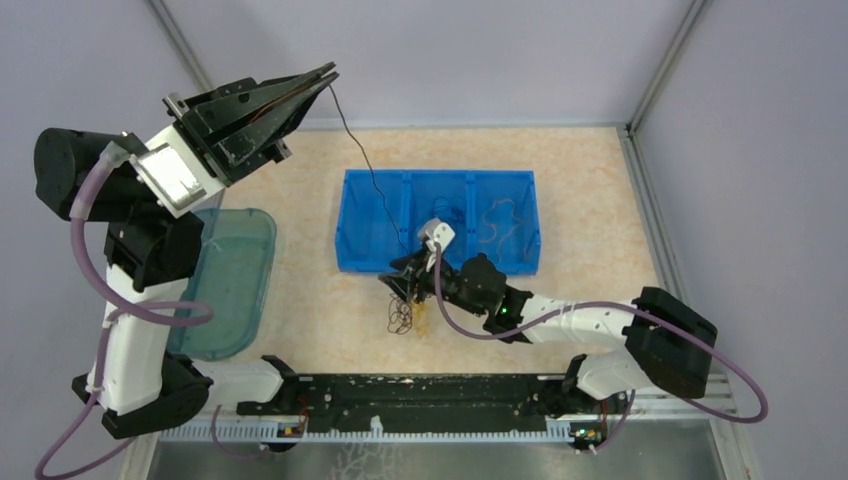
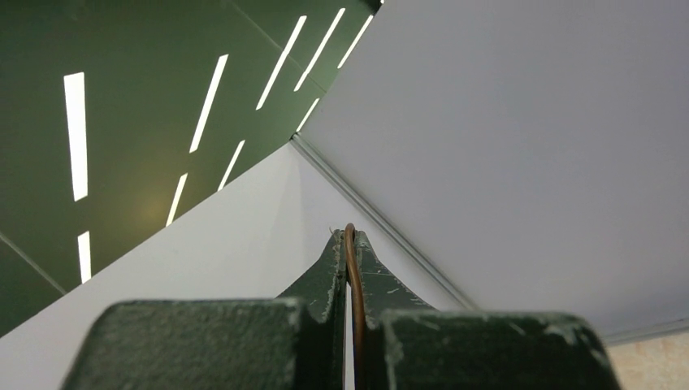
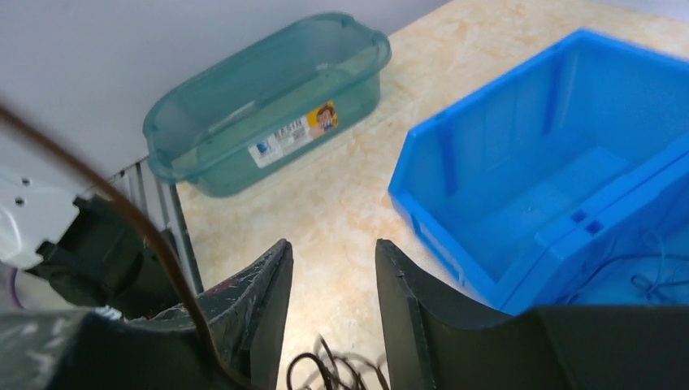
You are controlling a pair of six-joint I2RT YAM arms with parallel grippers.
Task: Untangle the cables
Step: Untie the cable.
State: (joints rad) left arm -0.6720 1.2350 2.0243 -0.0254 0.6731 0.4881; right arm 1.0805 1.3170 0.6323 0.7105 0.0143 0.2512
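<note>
- Your left gripper hangs high in the upper left of the top view. Its jaws are pinched tight on one thin dark cable. The left wrist view shows that cable clamped between the two fingers.
- From those tips the held cable slants down toward the centre of the frame. It passes over the left compartment of the blue bin and heads for the tangle.
- The tangle of cables lies on the table just below the bin's front wall, in the centre of the top view.
- Your right gripper sits low over that tangle. In the right wrist view its fingers stand apart with bare table between them, and nothing is gripped. Curly black loops show at the bottom edge.
- More cables lie in the bin: a dark wire in the middle compartment and a curly wire in the right one.
- A teal container rests at the left of the top view.
</note>
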